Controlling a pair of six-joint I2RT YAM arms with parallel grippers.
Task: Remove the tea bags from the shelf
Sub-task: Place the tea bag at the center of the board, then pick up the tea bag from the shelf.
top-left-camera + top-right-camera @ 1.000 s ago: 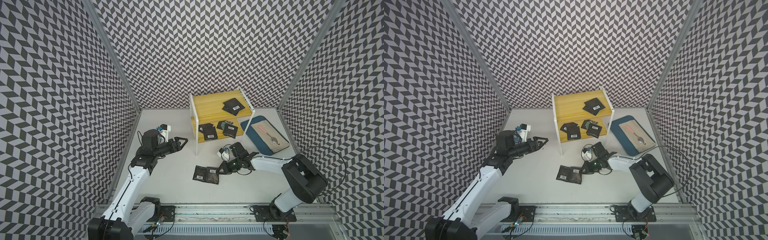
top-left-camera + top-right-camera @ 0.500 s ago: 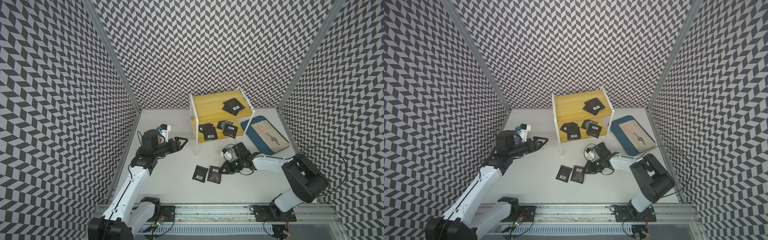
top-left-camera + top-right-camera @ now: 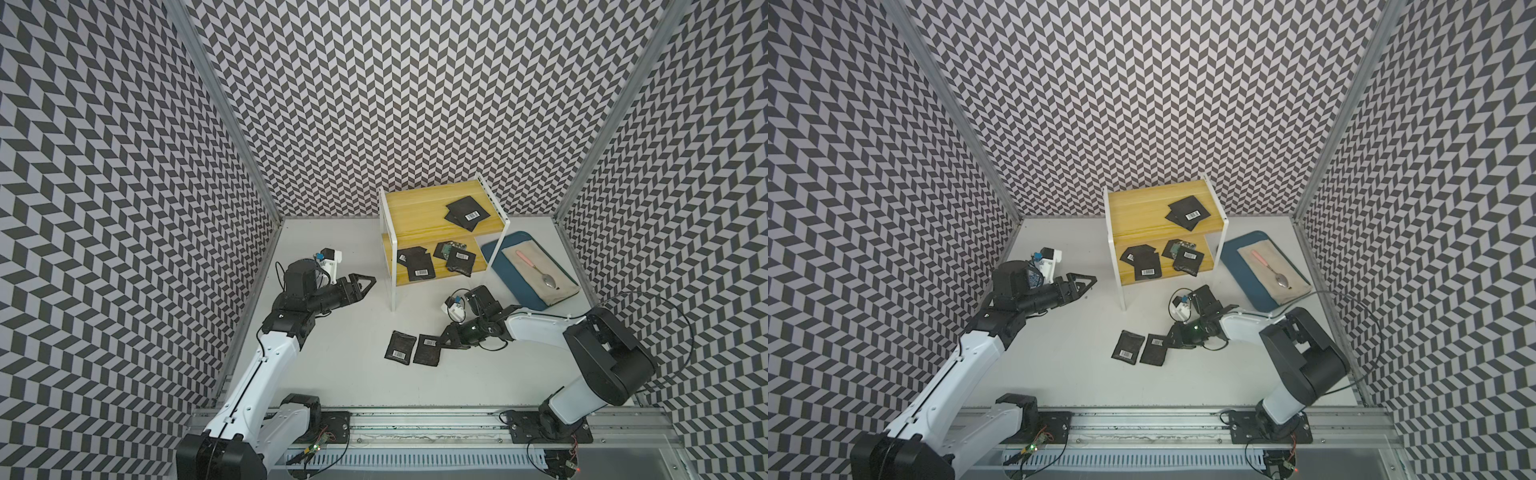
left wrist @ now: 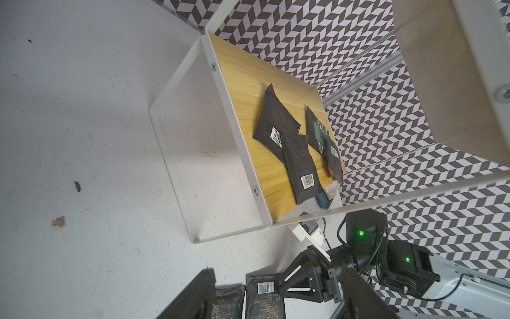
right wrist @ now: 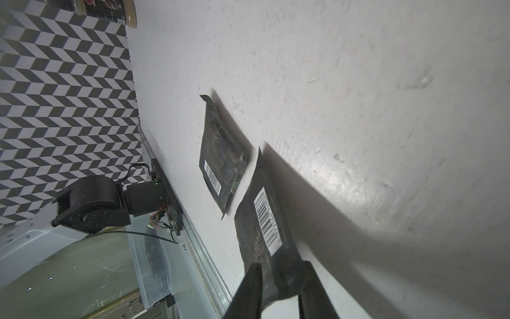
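Observation:
The shelf (image 3: 415, 208) (image 3: 1138, 203) (image 4: 242, 91) stands at the back of the table. Black tea bags lie overlapping on its top board (image 3: 467, 212) (image 3: 1188, 212). More lie on the lower board (image 3: 419, 264) (image 3: 1185, 255) (image 4: 299, 163), one showing a green face. Two tea bags lie flat on the table in front (image 3: 400, 347) (image 3: 1128, 347) (image 5: 220, 163). My right gripper (image 3: 440, 343) (image 3: 1168, 340) (image 5: 281, 265) is low at the nearer bag (image 3: 428, 350) (image 5: 262, 221), open, with the bag's corner between its parted fingers. My left gripper (image 3: 370, 280) (image 3: 1090, 279) (image 4: 277, 272) hovers open and empty left of the shelf.
A blue tray (image 3: 498, 257) (image 3: 1237, 257) with a cloth and a spoon (image 3: 538, 270) lies right of the shelf. Patterned walls close in three sides. A metal rail (image 3: 415, 419) runs along the table's front edge.
The right gripper's jaws have parted from shut around the tea bag, which now lies beside the other one instead of touching it. The left arm has not moved.

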